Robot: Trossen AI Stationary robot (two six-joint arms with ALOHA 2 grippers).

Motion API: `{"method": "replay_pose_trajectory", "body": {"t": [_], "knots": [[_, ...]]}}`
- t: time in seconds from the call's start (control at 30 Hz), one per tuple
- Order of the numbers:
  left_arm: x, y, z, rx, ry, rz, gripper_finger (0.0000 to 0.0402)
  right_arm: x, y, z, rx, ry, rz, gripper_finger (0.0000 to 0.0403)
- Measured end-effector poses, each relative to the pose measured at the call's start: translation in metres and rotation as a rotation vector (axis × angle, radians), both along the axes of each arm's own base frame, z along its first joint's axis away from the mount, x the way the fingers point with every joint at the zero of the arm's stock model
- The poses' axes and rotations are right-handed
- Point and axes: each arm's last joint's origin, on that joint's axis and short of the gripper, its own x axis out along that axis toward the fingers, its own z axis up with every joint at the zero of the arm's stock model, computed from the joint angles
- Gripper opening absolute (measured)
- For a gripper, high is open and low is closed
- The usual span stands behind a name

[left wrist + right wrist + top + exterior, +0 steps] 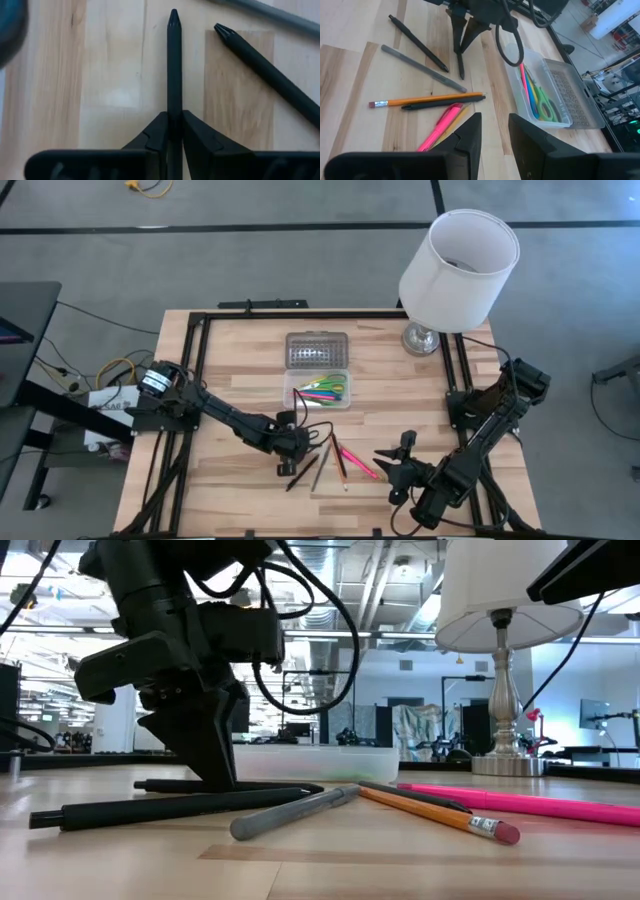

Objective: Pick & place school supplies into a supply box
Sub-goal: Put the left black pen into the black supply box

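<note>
Black pen (pixel 173 60) pinched on the table (pixel 230 480) by my left pincer (pixel 173 131), right pincer (pixel 494 131) open, waiting; next, lift toward the supply box (pixel 318 392).

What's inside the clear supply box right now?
Inside the supply box: green-handled scissors and pink, yellow and green pens. Anything lying beneath them is covered and cannot be seen.

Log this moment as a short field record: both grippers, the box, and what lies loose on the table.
left gripper: down at the table, shut on black pen
right gripper: open, empty, hovering near the pink highlighter
supply box: lid open, holds scissors and coloured pens
loose on table: second black pen, grey pen, orange pencil
lamp: far right corner
</note>
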Motion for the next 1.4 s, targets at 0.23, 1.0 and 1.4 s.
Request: {"method": "replay_pose_trajectory", "body": {"t": [0.23,1.0,1.4], "knots": [[0.009,0.008,0.011,-0.028,0.059,-0.046,0.009,0.0,0.0,0.0,0.017,0.002,-0.004,0.0092],[0.017,0.025,0.012,-0.017,0.044,-0.061,0.0042,-0.001,-0.009,-0.011,-0.001,0.02,-0.03,0.0092],[0.015,0.029,0.012,0.06,0.042,-0.013,0.0034,-0.002,-0.009,-0.011,-0.002,0.019,-0.029,0.0092]]}}
